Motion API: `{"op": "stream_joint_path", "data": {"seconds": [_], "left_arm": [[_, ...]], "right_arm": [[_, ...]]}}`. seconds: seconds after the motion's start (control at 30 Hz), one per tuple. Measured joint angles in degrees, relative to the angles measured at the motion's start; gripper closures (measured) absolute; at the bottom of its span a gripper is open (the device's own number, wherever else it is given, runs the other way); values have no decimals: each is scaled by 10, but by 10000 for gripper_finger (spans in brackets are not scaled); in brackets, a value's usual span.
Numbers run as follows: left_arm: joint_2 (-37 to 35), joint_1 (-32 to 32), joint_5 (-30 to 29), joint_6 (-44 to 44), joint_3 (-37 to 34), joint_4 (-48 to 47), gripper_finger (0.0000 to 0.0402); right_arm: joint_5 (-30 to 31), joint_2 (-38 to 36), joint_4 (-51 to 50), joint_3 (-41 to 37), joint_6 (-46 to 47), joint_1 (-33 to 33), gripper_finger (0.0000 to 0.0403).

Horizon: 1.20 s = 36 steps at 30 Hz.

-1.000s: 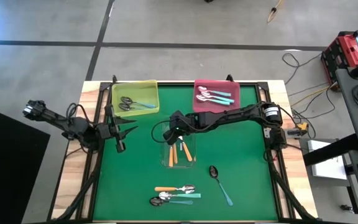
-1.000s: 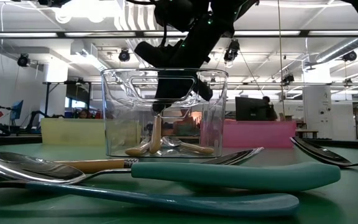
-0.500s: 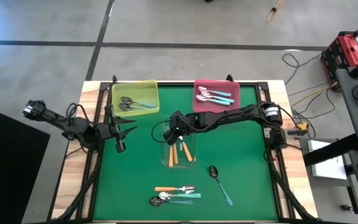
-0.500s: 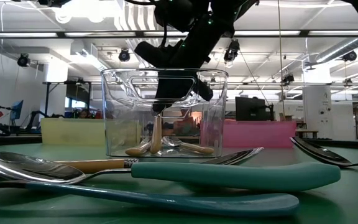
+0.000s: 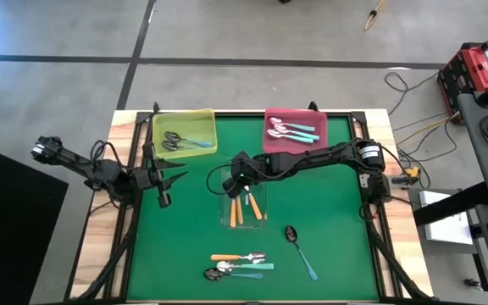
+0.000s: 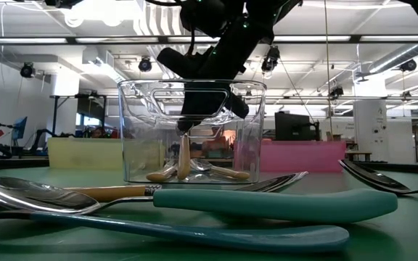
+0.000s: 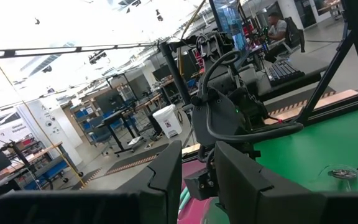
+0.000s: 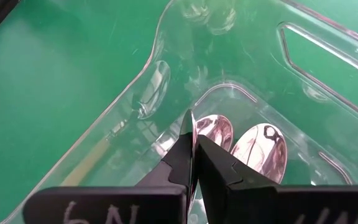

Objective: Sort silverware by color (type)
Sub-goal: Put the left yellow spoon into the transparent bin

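The right arm's tool (image 5: pixel 238 180) is pinching an orange-handled metal spoon (image 6: pixel 183 155) upright inside the clear plastic tray (image 5: pixel 230 222), seemingly grouping orange handles together; the left arm's tool (image 5: pixel 164 188), part-open and empty, is waiting at the counter's edge.

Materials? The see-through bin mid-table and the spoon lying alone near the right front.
See-through rectangular bin: looks like clear hard plastic, glossy; the room and the orange-handled spoons inside show through its walls. Lone spoon: dark mirror-like bowl, probably polished metal; slim matte teal handle, likely plastic.

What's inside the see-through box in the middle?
Orange-handled spoons lie in the clear tray. The right gripper, shut on one spoon, covers part of the tray.
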Motion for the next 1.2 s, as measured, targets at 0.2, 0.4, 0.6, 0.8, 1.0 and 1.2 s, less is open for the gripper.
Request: {"op": "stream_joint_path", "data": {"seconds": [0.2, 0.4, 0.6, 0.8, 1.0, 1.2], "left_arm": [[0, 0, 0, 0, 0, 0, 323], [0, 0, 0, 0, 0, 0, 323], [0, 0, 0, 0, 0, 0, 323], [0, 0, 0, 0, 0, 0, 323], [0, 0, 0, 0, 0, 0, 323], [0, 0, 0, 0, 0, 0, 323]], "right_arm": [[0, 0, 0, 0, 0, 0, 394], [0, 0, 0, 0, -1, 0, 394], [0, 0, 0, 0, -2, 0, 387], [3, 0, 0, 0, -2, 0, 369], [5, 0, 0, 0, -2, 0, 365], [5, 0, 0, 0, -2, 0, 365]]}}
